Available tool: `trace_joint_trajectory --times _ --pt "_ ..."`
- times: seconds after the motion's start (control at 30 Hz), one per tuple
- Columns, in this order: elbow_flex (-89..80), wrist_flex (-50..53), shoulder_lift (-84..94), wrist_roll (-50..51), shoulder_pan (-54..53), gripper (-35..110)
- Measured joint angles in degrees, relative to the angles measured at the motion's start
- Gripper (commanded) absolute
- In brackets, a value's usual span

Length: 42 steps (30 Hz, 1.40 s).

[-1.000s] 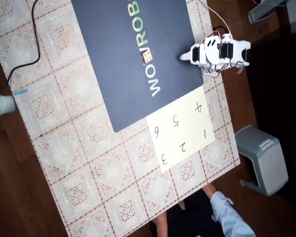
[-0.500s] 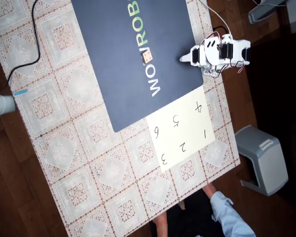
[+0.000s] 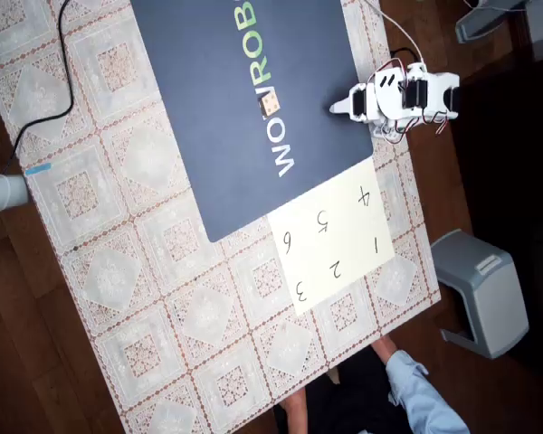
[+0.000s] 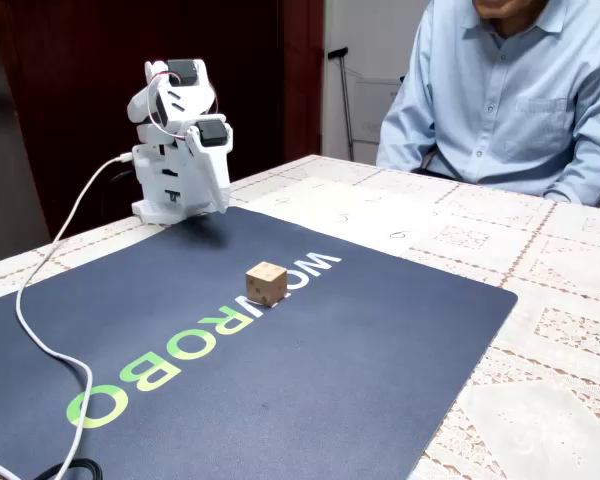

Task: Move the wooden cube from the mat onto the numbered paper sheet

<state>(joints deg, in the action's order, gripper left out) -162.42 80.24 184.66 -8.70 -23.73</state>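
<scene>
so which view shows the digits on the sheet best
The overhead view: the sheet lies flat to the camera and all six digits read clearly. In the fixed view the sheet is far off, seen at a shallow angle, its digits only faint marks.

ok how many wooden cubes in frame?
1. The wooden cube sits on the mat, on the WOWROBO lettering, in the overhead view and the fixed view. None on the numbered paper sheet. The gripper is apart from it.
</scene>
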Motion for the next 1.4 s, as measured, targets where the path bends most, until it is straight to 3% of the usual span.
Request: trace_joint_trajectory --times 0.13,0.37,0.57,0.67,0.77,0.9,1.07,1.13,1.27,1.4 --pt "2.7 -0.2 -6.6 -2.6 -1.3 0" --pt "24.0 -2.1 -29.2 -30.0 -5.3 0" --pt "46.5 -9.5 -50.2 -35.2 -13.1 0" --pt "58.3 -11.3 -59.8 -39.5 -13.9 17" --pt "70.3 -11.3 -69.1 -43.8 -13.6 17" --pt "84.2 -12.1 -81.2 -40.6 -14.5 11" --pt "99.3 -10.0 -94.0 -26.2 -15.3 8" --pt "100.7 -9.8 -96.8 -22.1 -14.2 19" --pt "90.5 -15.3 -95.6 -19.4 -10.3 30" --pt "69.3 -27.2 -87.9 -14.6 -9.8 25"
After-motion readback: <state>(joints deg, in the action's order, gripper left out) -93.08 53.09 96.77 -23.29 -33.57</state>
